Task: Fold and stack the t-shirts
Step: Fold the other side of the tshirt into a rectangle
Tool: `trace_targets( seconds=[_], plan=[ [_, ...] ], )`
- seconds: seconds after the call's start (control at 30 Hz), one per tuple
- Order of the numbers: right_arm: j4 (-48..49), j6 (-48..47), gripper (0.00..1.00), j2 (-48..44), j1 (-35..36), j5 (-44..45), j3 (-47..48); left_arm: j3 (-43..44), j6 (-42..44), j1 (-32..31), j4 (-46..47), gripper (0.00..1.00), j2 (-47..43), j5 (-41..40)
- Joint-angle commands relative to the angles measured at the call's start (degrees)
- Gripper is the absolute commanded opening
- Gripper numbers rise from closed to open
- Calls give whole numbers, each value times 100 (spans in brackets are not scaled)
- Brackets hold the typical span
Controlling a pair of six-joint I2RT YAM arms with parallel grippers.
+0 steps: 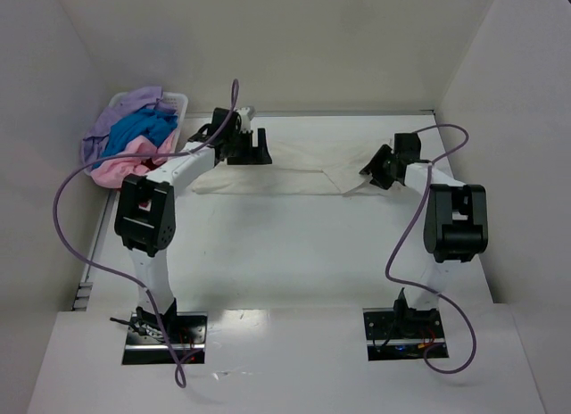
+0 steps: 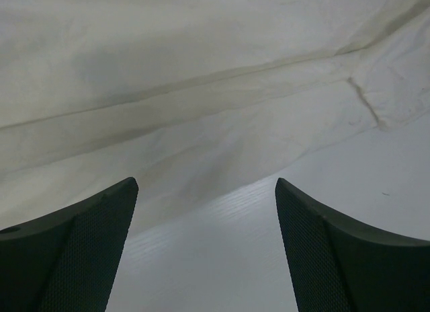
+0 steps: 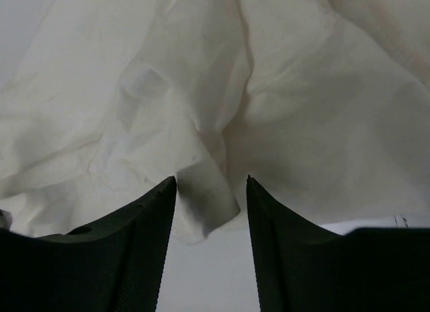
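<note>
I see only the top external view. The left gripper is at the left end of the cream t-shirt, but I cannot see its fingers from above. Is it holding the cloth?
Observer: No. The left wrist view shows the left gripper open wide, with bare table and some cloth between its fingers. The cream t-shirt begins between them.
Operator: And the right gripper?
Observer: In the right wrist view a fold of the t-shirt lies between its fingers. Whether they pinch it, I cannot tell.
Operator: Is the cloth flat there?
Observer: No, it bunches in soft wrinkles above that fold.
</note>
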Motion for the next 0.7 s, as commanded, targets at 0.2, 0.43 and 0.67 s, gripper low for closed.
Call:
trace_targets(
  seconds=[0.2,0.43,0.67],
  plan=[
    [282,82,18,718,171,-132,848,156,-41,38,17,91,778,-376],
    [159,135,19,1253,171,-185,2131,209,-41,38,17,91,1112,-376],
    [53,380,32,2009,171,-492,3266,314,-41,38,-36,91,1236,-376]
  ],
)
